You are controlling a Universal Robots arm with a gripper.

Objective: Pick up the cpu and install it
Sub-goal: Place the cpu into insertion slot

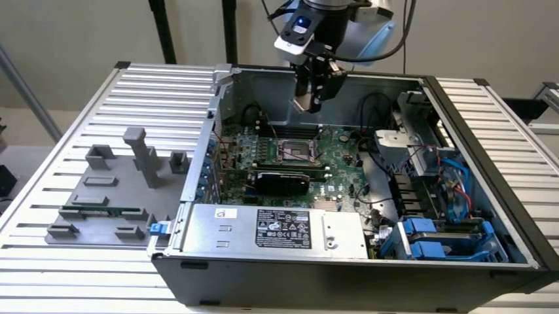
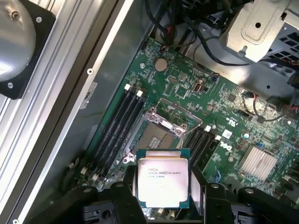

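Overhead, the robot's gripper [image 1: 312, 99] hangs inside an open computer case [image 1: 367, 77], above the green motherboard [image 2: 224, 112]. Its two black fingers [image 2: 122, 198] pinch the cpu [image 2: 162, 181], a square silver chip, by opposite edges. The chip is in the air over the open socket [image 2: 156, 135], clear of the board.

A robotics lab bench: ribbed silver aluminium-profile table [image 1: 157, 78]; opened grey steel computer case [image 1: 349, 282]; grey plastic parts fixture [image 1: 105, 190]; grey-and-white robot arm [image 1: 371, 33] overhead.
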